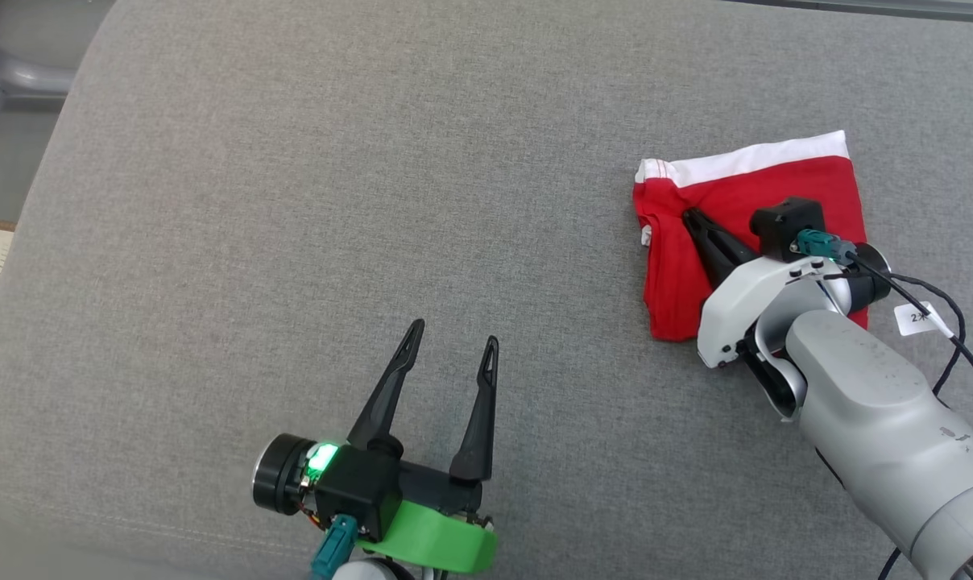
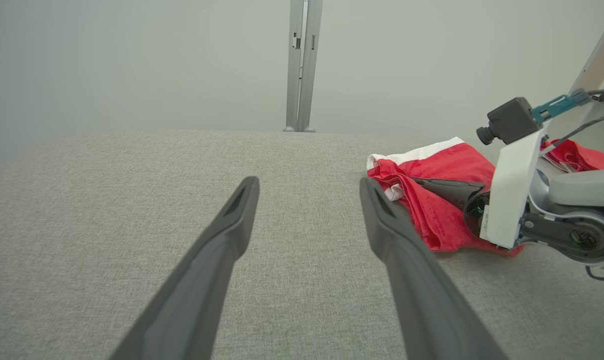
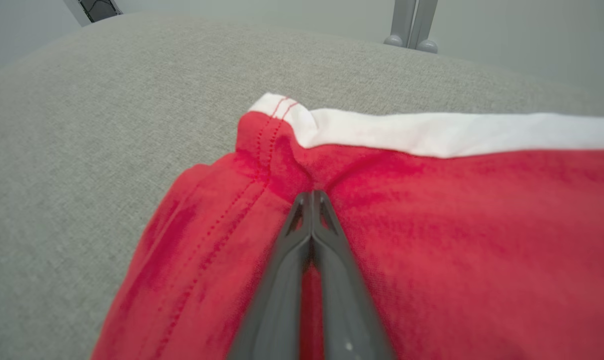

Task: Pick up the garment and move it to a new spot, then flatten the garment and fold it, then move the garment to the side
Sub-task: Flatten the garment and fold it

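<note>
Bright, even, soft light with faint shadows; wide-angle bend at wrist-view edges; near blur on the fingers (image 3: 282,280).

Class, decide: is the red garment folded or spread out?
Folded: the red garment lies as a compact, layered bundle with its white band along the far edge. The shut right gripper rests on it.

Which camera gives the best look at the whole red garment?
Head view: the garment shows nearly whole from above. Left wrist view sees it side-on, partly behind the right arm; right wrist view crops it close.
</note>
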Motion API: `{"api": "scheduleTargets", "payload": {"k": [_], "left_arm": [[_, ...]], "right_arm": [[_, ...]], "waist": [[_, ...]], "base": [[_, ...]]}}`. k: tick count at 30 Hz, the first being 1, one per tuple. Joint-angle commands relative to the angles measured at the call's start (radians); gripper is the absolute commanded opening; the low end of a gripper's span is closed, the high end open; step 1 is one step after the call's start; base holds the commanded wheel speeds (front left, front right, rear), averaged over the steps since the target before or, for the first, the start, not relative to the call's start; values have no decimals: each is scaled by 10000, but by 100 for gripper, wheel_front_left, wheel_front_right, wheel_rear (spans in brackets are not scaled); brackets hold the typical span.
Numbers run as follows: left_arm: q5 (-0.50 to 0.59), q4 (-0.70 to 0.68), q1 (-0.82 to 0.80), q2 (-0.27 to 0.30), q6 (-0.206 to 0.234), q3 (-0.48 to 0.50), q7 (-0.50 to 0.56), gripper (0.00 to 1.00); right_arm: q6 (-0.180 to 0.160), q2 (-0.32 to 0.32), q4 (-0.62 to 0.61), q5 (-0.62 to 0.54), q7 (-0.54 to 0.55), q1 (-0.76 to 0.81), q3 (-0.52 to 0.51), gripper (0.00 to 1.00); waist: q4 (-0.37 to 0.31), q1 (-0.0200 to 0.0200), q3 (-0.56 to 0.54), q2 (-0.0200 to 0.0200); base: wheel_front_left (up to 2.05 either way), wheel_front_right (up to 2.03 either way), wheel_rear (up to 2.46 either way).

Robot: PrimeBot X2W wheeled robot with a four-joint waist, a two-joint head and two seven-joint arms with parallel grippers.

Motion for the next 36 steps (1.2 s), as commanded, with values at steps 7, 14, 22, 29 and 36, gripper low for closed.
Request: {"api": "scheduleTargets", "payload": {"k": [7,14,22,29,36], "left_arm": [[57,83,-160,14,6,113,-48,100],[58,21,238,17,179,900,-48,100],[212,7,840,16,-44,2297,-45,100],[-178,120,1528,16,-414,2743,-40,100],[34,191,2245,16,-522,2929,-39,100]], "right_arm": [[-11,171,-616,-231,19,284,-519,0],[-11,127,-2913,-1133,11,1536,-2423,100],[-11,248,-5415,-2446,7,4088,-3773,100],[-11,573,-6604,-2971,7,5929,-4380,100],[-11,1034,-7275,-3372,7,7289,-4944,100]], "waist": [[-282,-1,-154,0],[-965,-1,-740,0],[-1772,-1,-1591,0],[-2236,-1,-2298,0],[-2430,-1,-2974,0]], "base": [[0,0,0],[0,0,0],[0,0,0],[0,0,0],[0,0,0]]}}
